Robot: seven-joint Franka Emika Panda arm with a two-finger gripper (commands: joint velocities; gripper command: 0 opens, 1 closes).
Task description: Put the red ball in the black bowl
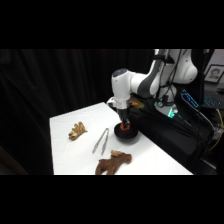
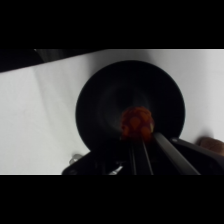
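While I hang over the bowl point(image 2: 100, 85):
Ball point(image 2: 137, 124): pinched in my fingers (above bowl's middle).
Gripper point(image 1: 124, 125): closed on it.

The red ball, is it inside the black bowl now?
Over it, yes; resting in it, cannot tell. In the wrist view the red ball shows against the bowl's dark inside, right at the claw.

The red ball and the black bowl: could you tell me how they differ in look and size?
The red ball is small, orange-red and mottled; the black bowl is glossy black and several times wider. The ball is a solid round lump, while the bowl is an open dish around it in the wrist view. Both have a round outline.
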